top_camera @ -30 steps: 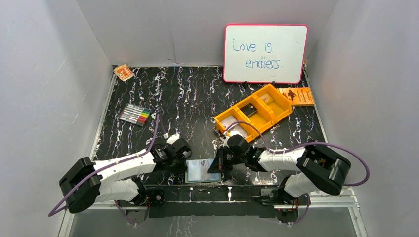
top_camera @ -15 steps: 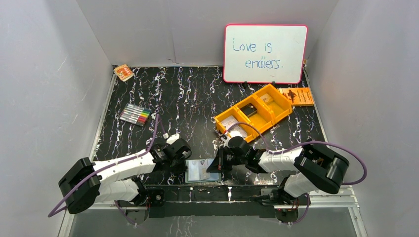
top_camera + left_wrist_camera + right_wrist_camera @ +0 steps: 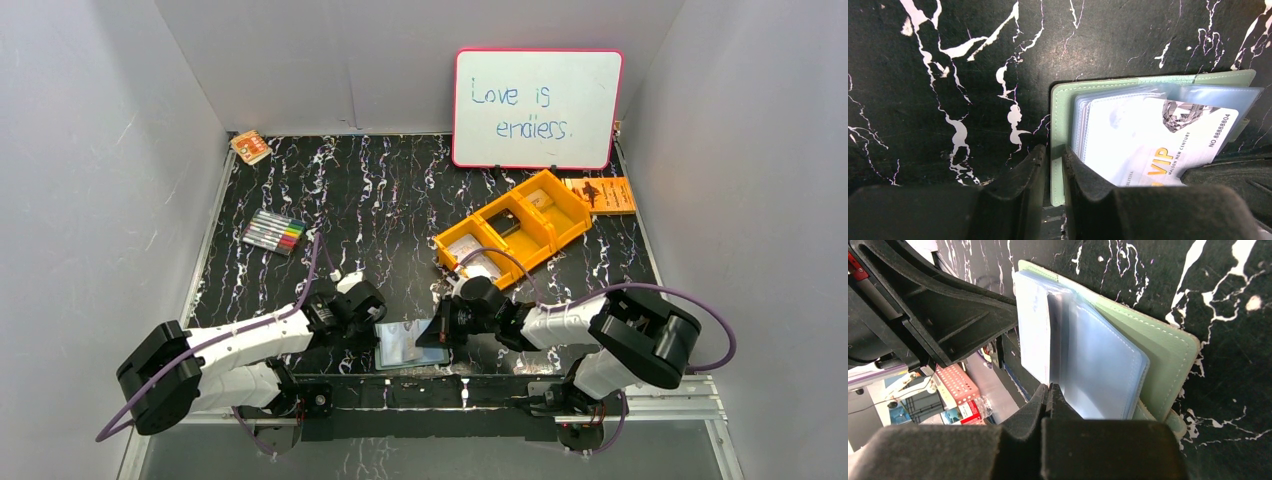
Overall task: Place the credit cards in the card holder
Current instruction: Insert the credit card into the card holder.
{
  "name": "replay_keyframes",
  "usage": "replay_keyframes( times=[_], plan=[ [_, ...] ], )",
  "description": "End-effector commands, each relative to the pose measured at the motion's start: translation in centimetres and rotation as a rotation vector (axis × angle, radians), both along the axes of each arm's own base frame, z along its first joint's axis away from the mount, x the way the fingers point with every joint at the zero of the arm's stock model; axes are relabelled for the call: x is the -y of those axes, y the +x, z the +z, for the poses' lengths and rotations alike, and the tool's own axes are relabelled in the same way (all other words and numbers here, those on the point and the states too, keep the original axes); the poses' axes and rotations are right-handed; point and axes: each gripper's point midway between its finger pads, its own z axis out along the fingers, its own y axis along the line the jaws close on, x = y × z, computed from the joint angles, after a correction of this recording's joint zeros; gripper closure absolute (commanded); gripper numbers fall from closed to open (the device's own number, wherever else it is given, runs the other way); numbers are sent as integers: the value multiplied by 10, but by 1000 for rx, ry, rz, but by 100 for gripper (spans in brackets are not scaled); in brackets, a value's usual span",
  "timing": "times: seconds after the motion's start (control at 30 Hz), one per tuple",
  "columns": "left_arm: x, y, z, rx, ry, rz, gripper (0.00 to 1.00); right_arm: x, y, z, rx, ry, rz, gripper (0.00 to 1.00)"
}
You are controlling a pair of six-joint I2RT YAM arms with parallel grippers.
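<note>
Presently found open and flat on the black marbled table (image 3: 400,190), at its near edge between the two arms: card holder (image 3: 408,343). Sage-green cover with stitched border, clear blue-tinted sleeves (image 3: 1103,365) fanned up from the spine. Lying slantwise across them, credit card (image 3: 1168,145): pale grey-white, printed VIP in gold with a number along one end, not yet squared to a pocket mouth.

Left gripper (image 3: 1053,157): jaws a narrow slot apart, straddling the left border of the cover; cannot tell whether clamped on it or merely pressing down. Right gripper (image 3: 1049,390): pressed together at the right of the holder, pinching, by the look, the near edge of the card.

Handling, as judged: card light, stiff and slick-faced, prone to skating over the plastic; best taken by a short edge, opposite edge leading into the pocket. Holder light and floppy, likely to slide or fold if pushed; best pinned at the cover border, clear of the pockets. Leaves thin and limp, apt to buckle under an askew entry.
</note>
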Motion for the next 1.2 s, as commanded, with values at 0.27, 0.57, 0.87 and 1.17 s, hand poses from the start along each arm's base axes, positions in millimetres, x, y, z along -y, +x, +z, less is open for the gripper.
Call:
replay_keyframes(
  times=[0.27, 0.57, 0.87, 1.17],
  plan=[
    [-19, -22, -24, -91, 61, -4, 86, -10, -1, -13, -7, -45, 29, 100],
    [-21, -20, -25, -79, 60, 4, 87, -18, -4, -13, 15, -69, 81, 100],
    [-16, -15, -27, -71, 64, -3, 88, -25, -9, -16, 13, -82, 144, 100],
    [-16, -14, -26, -67, 63, -8, 89, -28, -4, -8, 44, -68, 134, 83]
  ],
)
